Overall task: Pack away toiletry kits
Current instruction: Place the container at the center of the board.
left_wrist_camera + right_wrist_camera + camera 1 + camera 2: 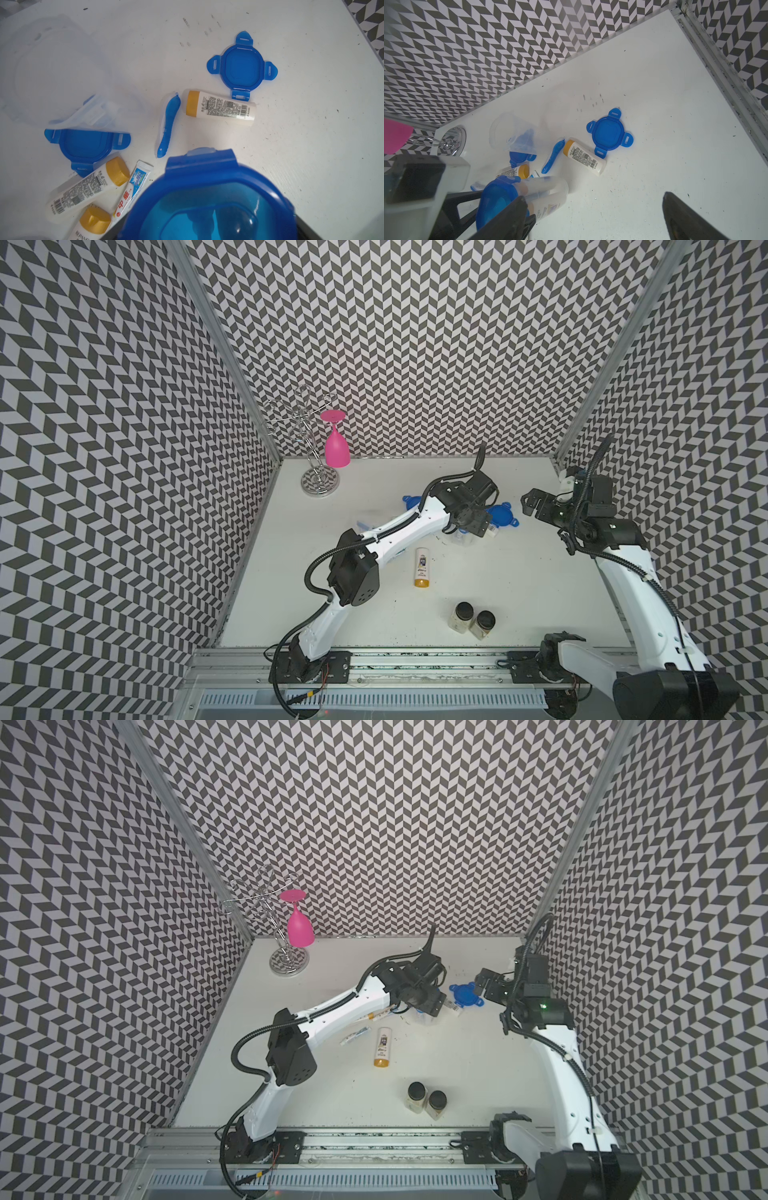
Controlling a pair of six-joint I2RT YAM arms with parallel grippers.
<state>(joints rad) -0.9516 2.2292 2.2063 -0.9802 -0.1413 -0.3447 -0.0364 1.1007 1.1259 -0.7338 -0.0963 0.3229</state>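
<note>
While the left gripper (469,526) is clasping the lidded tub (548,187) at its blue lid, jaws spread wide, the right gripper (527,502) is hovering near it, fully open and holding nothing. Through the tub's clear wall 1 packed bottle (545,207) is showing. Lying on the bench (519,593) beyond the tub are 1 blue toothbrush (168,124), 1 white bottle (220,108) just beside a loose blue lid (242,66), 1 toothpaste tube (131,189) and a 2nd loose lid (85,143). An open tub (508,128) is standing near them. 1 lone bottle (422,566) is lying apart, nearer the 2 black-capped jars (471,618). At the bench's far corner, 1 pink wine glass (336,448) is hanging upside down on a wire rack (320,483).
</note>
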